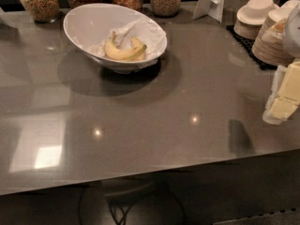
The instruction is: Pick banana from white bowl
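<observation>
Grey table (140, 139), right edge: claw (280, 108) hovers well apart from banana (124, 54).

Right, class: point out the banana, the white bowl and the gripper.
banana (123, 55): camera view, middle of its curve.
white bowl (86, 25): camera view, bare inner wall.
gripper (281, 109): camera view, right edge, its lower tip.

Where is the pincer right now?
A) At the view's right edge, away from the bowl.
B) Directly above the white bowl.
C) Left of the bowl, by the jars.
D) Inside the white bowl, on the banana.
A: the pincer sits at the right edge near the stacked paper bowls, while the banana lies in the white bowl across the table.
</observation>
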